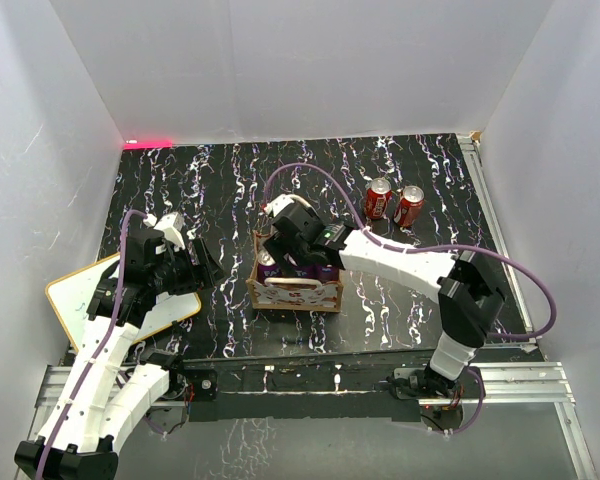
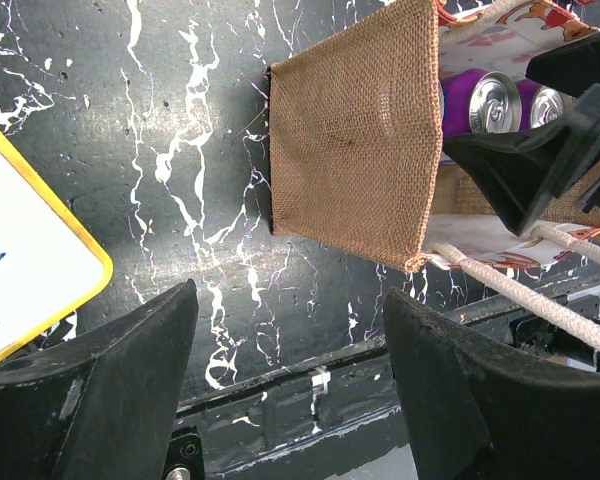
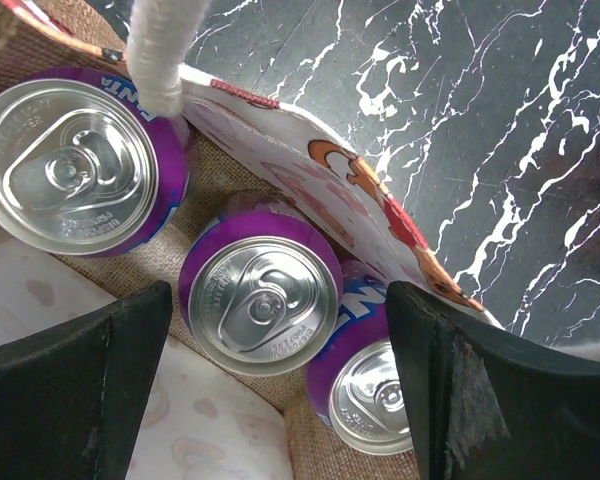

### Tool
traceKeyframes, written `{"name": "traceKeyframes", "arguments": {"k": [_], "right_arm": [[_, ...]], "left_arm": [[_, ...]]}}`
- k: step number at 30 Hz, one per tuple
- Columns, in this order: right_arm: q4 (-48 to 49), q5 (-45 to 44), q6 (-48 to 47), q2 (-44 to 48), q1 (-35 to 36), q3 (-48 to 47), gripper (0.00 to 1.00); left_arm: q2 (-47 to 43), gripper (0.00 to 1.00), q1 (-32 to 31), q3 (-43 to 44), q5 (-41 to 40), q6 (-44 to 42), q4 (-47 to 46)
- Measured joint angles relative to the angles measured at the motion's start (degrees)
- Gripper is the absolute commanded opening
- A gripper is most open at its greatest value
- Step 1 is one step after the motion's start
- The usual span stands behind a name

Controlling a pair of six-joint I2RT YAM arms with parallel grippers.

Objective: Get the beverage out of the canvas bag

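The canvas bag (image 1: 295, 288) stands at the table's middle, tan fabric with cream rope handles (image 2: 540, 300). Three purple beverage cans stand upright inside it: one (image 3: 75, 160) by a handle, one (image 3: 258, 295) in the middle, one (image 3: 375, 385) against the printed lining. My right gripper (image 3: 280, 380) hovers open over the bag's mouth. Its fingers straddle the middle can from above without touching it. My left gripper (image 2: 290, 370) is open and holds nothing, high over the bare table left of the bag (image 2: 355, 150).
Two red cans (image 1: 378, 198) (image 1: 409, 206) stand on the table behind and right of the bag. A white board with an orange rim (image 1: 80, 295) lies at the left under the left arm. The metal rail (image 1: 310, 375) runs along the near edge.
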State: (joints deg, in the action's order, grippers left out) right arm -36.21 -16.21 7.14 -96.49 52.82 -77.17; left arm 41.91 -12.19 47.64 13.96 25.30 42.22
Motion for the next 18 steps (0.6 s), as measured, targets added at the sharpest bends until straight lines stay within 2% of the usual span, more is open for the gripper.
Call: {"name": "traceKeyframes", "arguments": {"k": [18], "right_arm": [[1.68, -1.46, -2.19, -7.61, 0.07, -0.79, 0.92]], "left_arm": [[0.07, 0.72, 0.0, 0.0, 0.0, 0.0, 0.02]]}}
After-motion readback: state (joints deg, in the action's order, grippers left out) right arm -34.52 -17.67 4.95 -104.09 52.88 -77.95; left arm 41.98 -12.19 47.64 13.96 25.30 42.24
